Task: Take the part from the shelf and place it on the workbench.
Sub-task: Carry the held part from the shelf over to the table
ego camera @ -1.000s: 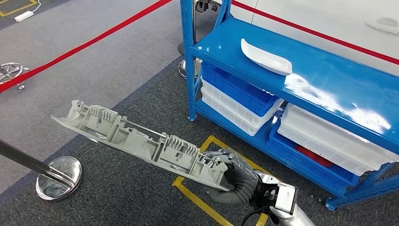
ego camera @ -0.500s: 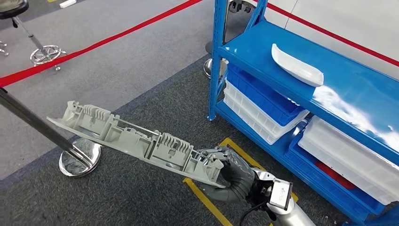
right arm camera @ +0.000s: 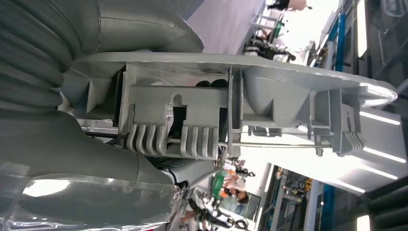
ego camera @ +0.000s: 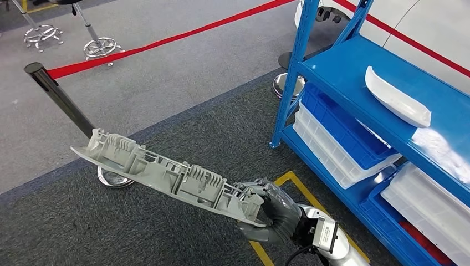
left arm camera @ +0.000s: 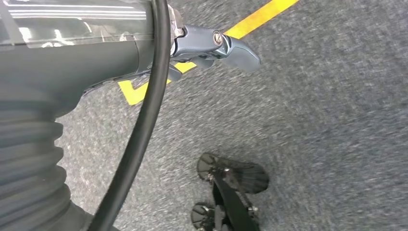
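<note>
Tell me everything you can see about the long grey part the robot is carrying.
The grey part is a long, narrow moulded piece, plastic by its look, matte light grey. Its upper face carries ribs, clips and brackets, with a thin metal rod running along it. The right hand grips one end; the rest juts out unsupported over the dark carpet, tilted a little, its far end higher, in front of a barrier post. Nothing else touches it.

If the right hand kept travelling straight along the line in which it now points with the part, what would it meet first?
Probably the stanchion post: the right hand holds the grey part by one end, and the far end points toward that post and its base. Depth is unclear, so it might pass above the base.
</note>
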### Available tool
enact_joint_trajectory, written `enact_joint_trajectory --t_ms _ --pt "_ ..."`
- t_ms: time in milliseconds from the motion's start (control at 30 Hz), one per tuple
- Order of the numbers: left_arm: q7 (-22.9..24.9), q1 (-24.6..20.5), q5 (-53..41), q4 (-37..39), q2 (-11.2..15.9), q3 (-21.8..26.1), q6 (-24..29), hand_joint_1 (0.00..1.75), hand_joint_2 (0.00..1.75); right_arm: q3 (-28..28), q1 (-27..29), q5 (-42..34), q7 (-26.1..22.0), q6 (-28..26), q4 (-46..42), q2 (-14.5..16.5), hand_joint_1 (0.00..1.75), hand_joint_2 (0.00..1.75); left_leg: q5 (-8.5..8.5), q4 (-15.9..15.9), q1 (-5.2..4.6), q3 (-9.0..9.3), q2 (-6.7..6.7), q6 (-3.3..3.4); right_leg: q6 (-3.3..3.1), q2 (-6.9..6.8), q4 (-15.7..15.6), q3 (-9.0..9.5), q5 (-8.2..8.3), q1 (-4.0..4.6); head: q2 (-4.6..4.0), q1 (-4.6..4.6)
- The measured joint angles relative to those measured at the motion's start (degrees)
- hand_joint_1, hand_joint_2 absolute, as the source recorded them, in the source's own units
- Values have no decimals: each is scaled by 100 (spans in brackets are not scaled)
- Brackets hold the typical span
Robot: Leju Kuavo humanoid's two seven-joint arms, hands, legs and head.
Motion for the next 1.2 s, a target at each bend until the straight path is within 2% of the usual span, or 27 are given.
enact_joint_trajectory --t_ms 67,100,133,200,233,267,300,333,367,433,467,500,567,600,633,700,733,767,800,833,867,933,1000,1067,1100,1133,1200 --pt "24 19 -18 8 -6 -1 -1 0 175 14 -6 -1 13 1 -13 0 175 175 0 10 26 -34 -58 -61 -76 -128 -13 8 14 15 0 -2" --pt "29 25 -23 13 -13 -1 -2 0 175 25 -11 -1 20 4 -21 1 175 175 -45 81 25 -69 40 -90 -121 -193 -28 22 18 15 0 -19" --pt "28 23 -23 16 -19 -1 -2 0 175 37 -18 -2 25 9 -31 2 175 175 -151 261 21 -151 194 -115 -160 -268 -43 36 19 16 0 -41" --pt "5 1 -21 20 -28 -1 -3 0 175 57 -34 -14 27 21 -45 5 175 175 -497 934 16 -469 541 -154 -217 -420 -49 52 4 47 0 -82" --pt "-13 -10 -20 21 -31 -1 -5 0 175 68 -44 -31 26 30 -48 7 175 175 -652 1314 23 -656 610 -166 -229 -503 -48 54 -6 67 0 -84" --pt "-32 -13 -19 21 -33 -2 -6 0 175 78 -51 -57 26 44 -48 8 175 175 -720 1564 28 -780 636 -168 -238 -582 -47 60 -17 84 0 -84" --pt "-51 -9 -19 22 -36 -2 -5 0 175 90 -56 -87 24 63 -48 10 175 175 -681 1612 29 -803 645 -161 -242 -655 -46 69 -29 98 0 -85" --pt "-68 0 -20 22 -36 -2 -3 0 175 102 -57 -120 18 88 -51 11 175 175 -538 1421 26 -701 661 -142 -242 -725 -46 85 -44 111 0 -85" --pt "-86 7 -22 21 -35 -1 0 0 175 113 -56 -150 8 108 -60 11 175 175 -337 1038 13 -495 718 -107 -239 -789 -46 108 -61 122 0 -86" --pt "-114 0 -35 20 -27 -1 8 0 175 127 -54 -187 -23 132 -93 11 175 175 -90 292 -55 -104 955 -6 -218 -905 -54 150 -92 140 0 -80" --pt "-123 -7 -43 20 -23 -2 12 0 175 132 -55 -197 -38 134 -110 11 175 175 -51 96 -91 -7 1035 37 -196 -958 -58 162 -101 145 0 -79" --pt "-128 -9 -49 20 -14 -2 16 0 175 138 -57 -201 -51 136 -122 16 175 175 -65 33 -121 7 1062 68 -171 -1010 -69 170 -105 146 0 -76" --pt "-136 5 -62 20 8 -1 16 0 175 151 -70 -206 -62 132 -145 36 175 175 -25 -37 -117 19 941 117 -106 -1076 -94 200 -117 142 1 -78" --pt "-144 11 -70 20 19 0 11 0 175 158 -80 -209 -66 128 -158 48 175 175 4 -101 -102 51 884 143 -81 -992 -72 206 -147 133 1 -70" --pt "-154 6 -79 20 25 0 4 0 175 162 -88 -218 -73 124 -175 56 175 175 37 -165 -82 91 822 174 -63 -843 43 163 -233 124 1 -64" --pt "-175 -31 -91 20 28 0 -8 0 175 168 -90 -252 -104 116 -202 61 175 175 76 -229 -65 131 694 208 -52 -505 630 -122 -551 104 0 -31" --pt "-182 -54 -98 20 29 -1 -10 0 175 169 -87 -271 -122 112 -214 62 175 175 80 -226 -64 128 621 218 -49 -430 1020 -330 -718 100 0 -22" --pt "-186 -67 -107 20 29 -1 -11 0 175 170 -83 -285 -137 107 -222 62 175 175 77 -219 -64 127 543 218 -41 -406 1325 -503 -803 98 0 -11" --pt "-189 -73 -115 20 29 -1 -12 0 175 170 -82 -292 -145 103 -230 63 175 175 72 -208 -62 128 464 213 -31 -399 1447 -596 -771 92 0 -9" --pt "-189 -74 -122 20 29 -1 -13 0 175 171 -82 -295 -149 101 -239 63 175 175 64 -189 -56 130 382 202 -22 -392 1343 -579 -621 81 0 -9" --pt "-190 -73 -127 20 30 -1 -13 0 175 171 -83 -296 -150 101 -248 63 175 175 49 -159 -46 130 300 181 -11 -367 1040 -460 -393 63 0 -6" --pt "-193 -77 -129 20 33 0 -13 0 175 171 -86 -296 -157 101 -273 67 175 175 1 -62 -32 100 147 117 8 -169 321 -151 -48 13 0 -7" --pt "-205 -74 -133 20 40 0 -10 0 175 171 -90 -298 -181 97 -305 76 175 175 -27 6 -22 41 35 44 -9 -44 21 -27 19 13 0 -9" --pt "-218 -51 -139 20 48 0 -10 0 175 169 -105 -305 -205 91 -340 85 175 175 -26 13 -1 -4 -36 -21 -77 -143 5 -24 27 40 0 -9" --pt "-222 -41 -141 21 51 -1 -13 0 175 168 -115 -310 -210 88 -355 89 175 175 -51 50 2 -25 29 -49 -119 -196 -9 -14 32 41 0 -15" --pt "-227 -41 -141 22 55 -1 -15 0 175 165 -121 -316 -214 88 -372 92 175 175 -125 167 -1 -80 155 -74 -159 -259 -24 -1 34 40 0 -32" --pt "-236 -67 -140 24 64 -1 -20 0 175 157 -121 -328 -225 102 -398 97 175 175 -429 731 -5 -341 485 -115 -215 -394 -38 15 23 59 0 -66"
